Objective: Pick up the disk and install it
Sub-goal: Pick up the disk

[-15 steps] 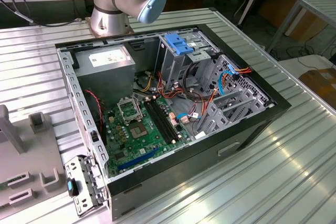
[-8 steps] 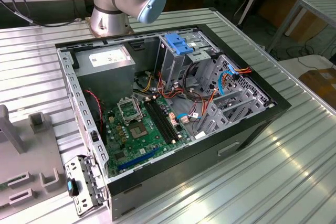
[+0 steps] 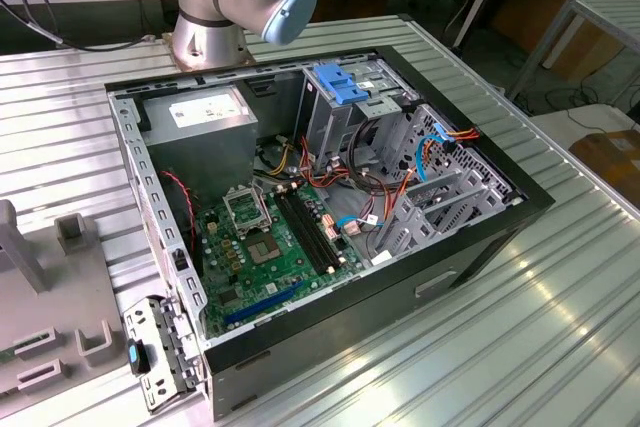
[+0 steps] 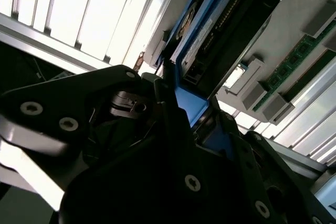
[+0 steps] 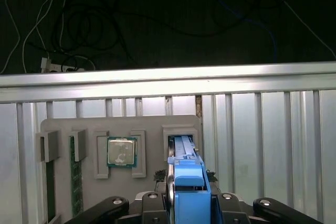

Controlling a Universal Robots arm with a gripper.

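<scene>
The disk (image 5: pixel 182 148) stands on edge in a slot of a grey parts holder (image 5: pixel 152 124), its bright blue carrier rail (image 5: pixel 188 187) uppermost. My gripper (image 5: pixel 188 205) is closed around that blue rail, with a dark finger on either side. In the second wrist view the disk (image 4: pixel 210 30) runs away from the gripper (image 4: pixel 184 108), its metal side and connector edge showing, and the blue rail (image 4: pixel 191 106) sits pinched between the black fingers (image 4: pixel 168 103). The open computer case (image 3: pixel 500 232) lies on the table in the exterior view, with the grey drive cage (image 3: pixel 440 197) at its right.
On the parts holder, a processor chip (image 5: pixel 122 151) and two memory sticks (image 5: pixel 76 174) lie beside the disk's slot. A blue bracket (image 3: pixel 340 82) tops the cage near the arm's base (image 3: pixel 215 32). The ribbed metal table (image 5: pixel 262 145) ends at an edge with cables beyond.
</scene>
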